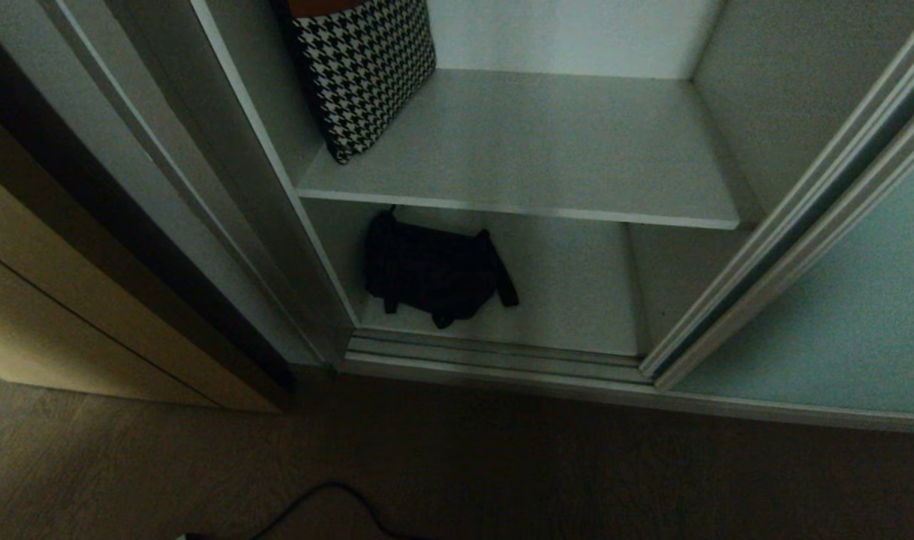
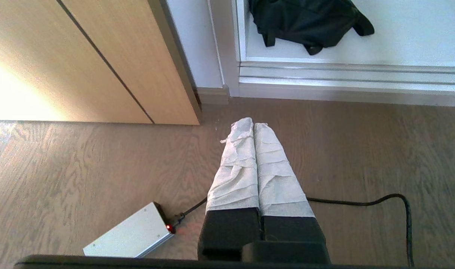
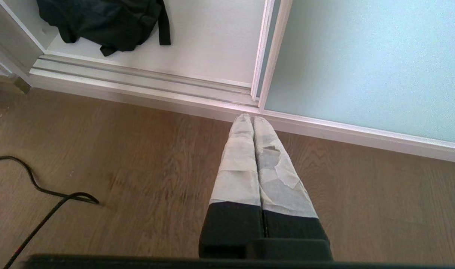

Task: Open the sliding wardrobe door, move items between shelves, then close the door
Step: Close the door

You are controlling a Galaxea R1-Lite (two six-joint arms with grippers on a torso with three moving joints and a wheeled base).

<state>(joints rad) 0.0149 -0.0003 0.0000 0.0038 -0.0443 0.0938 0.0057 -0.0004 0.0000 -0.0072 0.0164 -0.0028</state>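
On the lower shelf point(image 1: 577, 300), black strapped fabric point(image 1: 434, 270) — perhaps crumpled, houndstooth cloth point(image 1: 363, 67) above, both grippers clenched.

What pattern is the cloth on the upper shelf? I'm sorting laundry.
Black-and-white houndstooth cloth, clearest in the head view.

Head view: dim and murky; floor point(image 1: 457, 465) nearly black, shelves point(image 1: 532, 150) faintly lit.
Wrist views: bright daylight, sharp.
Glare: washed-out patch on beige cabinet front point(image 2: 11, 89).
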